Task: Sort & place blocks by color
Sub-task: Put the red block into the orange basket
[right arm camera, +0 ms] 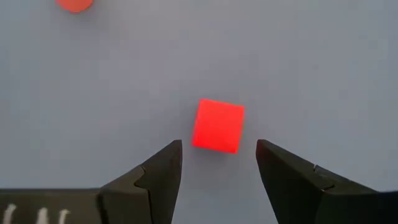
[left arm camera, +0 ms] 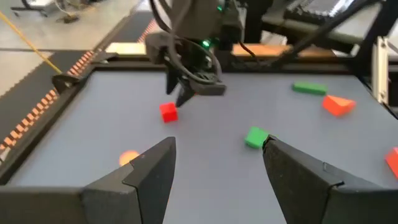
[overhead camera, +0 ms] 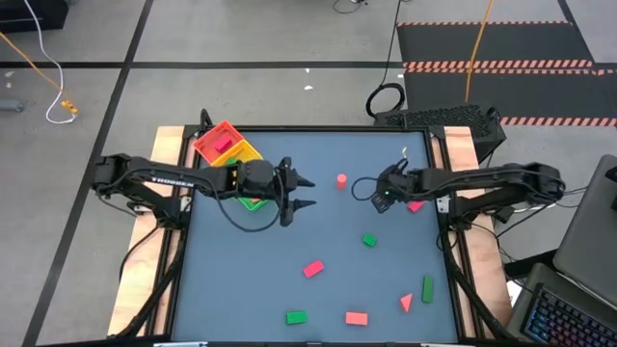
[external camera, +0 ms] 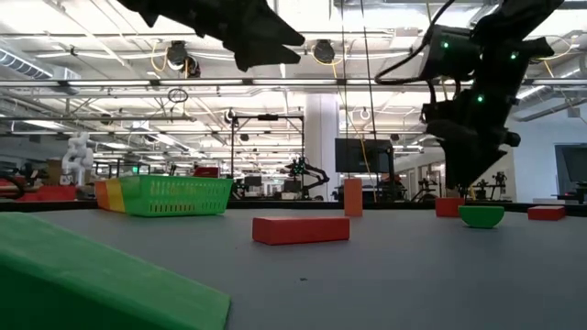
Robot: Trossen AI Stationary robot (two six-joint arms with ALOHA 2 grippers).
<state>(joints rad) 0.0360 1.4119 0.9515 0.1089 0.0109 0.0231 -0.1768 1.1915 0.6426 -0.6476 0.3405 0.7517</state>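
Small pink-red and green blocks lie scattered on the blue-grey table. My right gripper (right arm camera: 217, 165) is open and points down over a red cube (right arm camera: 217, 125); its fingers stand to either side of the cube and above it, touching nothing. In the high view this gripper (overhead camera: 384, 193) hides the cube, which rests flat on the table (left arm camera: 168, 112). My left gripper (overhead camera: 307, 193) is open and empty, raised beside the tray (overhead camera: 227, 145). A pink cylinder (overhead camera: 341, 179) stands upright between the two grippers. A green cube (overhead camera: 370, 240) sits nearer the front.
The red-yellow-green tray sits at the table's far left corner, its green end (overhead camera: 253, 202) under my left arm. Along the near edge lie a red brick (overhead camera: 313, 269), a green block (overhead camera: 296, 316), a red block (overhead camera: 356, 318), a red wedge (overhead camera: 406, 303) and a green brick (overhead camera: 427, 287). Another pink block (overhead camera: 415, 205) lies under my right arm.
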